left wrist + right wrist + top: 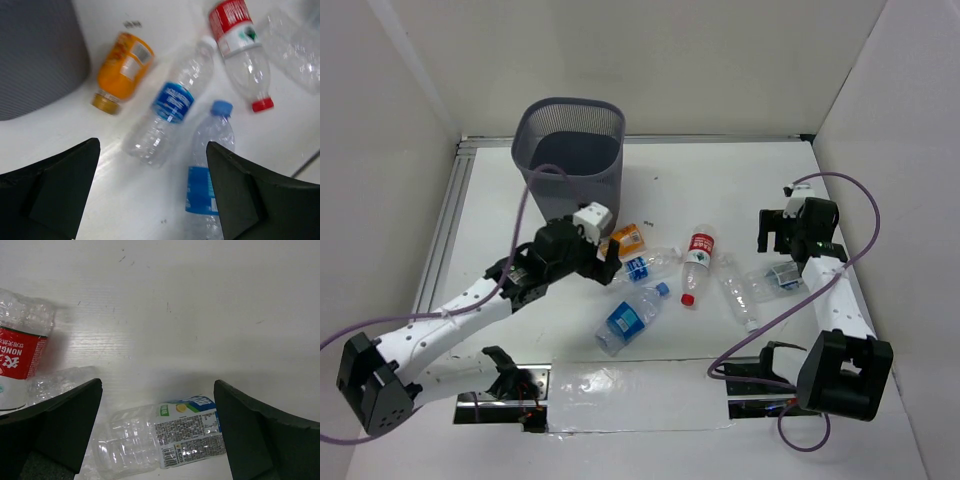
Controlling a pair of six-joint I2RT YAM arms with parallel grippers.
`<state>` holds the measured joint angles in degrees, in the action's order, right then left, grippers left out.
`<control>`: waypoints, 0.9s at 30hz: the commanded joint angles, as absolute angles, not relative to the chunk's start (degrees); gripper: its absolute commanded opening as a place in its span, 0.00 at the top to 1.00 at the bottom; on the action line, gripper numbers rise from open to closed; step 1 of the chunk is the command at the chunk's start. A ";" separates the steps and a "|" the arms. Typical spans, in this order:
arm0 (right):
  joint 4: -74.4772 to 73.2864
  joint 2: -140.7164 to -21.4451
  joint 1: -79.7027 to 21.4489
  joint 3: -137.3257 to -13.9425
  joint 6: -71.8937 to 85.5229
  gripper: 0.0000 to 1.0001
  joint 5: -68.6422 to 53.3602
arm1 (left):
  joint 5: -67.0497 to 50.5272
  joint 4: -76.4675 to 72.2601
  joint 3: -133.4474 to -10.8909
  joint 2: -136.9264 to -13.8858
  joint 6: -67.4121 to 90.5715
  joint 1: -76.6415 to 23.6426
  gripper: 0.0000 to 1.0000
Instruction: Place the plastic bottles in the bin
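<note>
The dark mesh bin (pixel 570 140) stands at the back left and fills the left edge of the left wrist view (pixel 35 55). My left gripper (pixel 605 265) is open and empty (pixel 152 190), hovering beside the bin. Before it lie the orange bottle (pixel 122 70), a clear blue-label bottle (pixel 167 107), a blue-capped bottle (pixel 207 170) and the red-label bottle (pixel 240 50). My right gripper (pixel 775 238) is open and empty (pixel 157 435), above a clear bottle with a printed label (pixel 170 437). The red-label bottle (pixel 15 360) lies to its left.
A crushed clear bottle (pixel 738 290) lies between the red-label bottle (pixel 697 262) and the right arm. White walls enclose the table on three sides. A metal rail (pixel 445 225) runs along the left edge. Purple cables loop off both arms.
</note>
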<state>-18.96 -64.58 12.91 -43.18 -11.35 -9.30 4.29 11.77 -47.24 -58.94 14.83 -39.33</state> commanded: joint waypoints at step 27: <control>-24.17 -69.16 14.77 -46.32 -16.96 0.00 -14.32 | 17.93 20.21 -60.20 -97.28 24.87 -63.19 0.13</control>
<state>-23.51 -68.16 14.52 -43.62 -16.40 -12.86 16.58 18.09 -57.89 -95.37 22.39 -61.45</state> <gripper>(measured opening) 0.998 0.852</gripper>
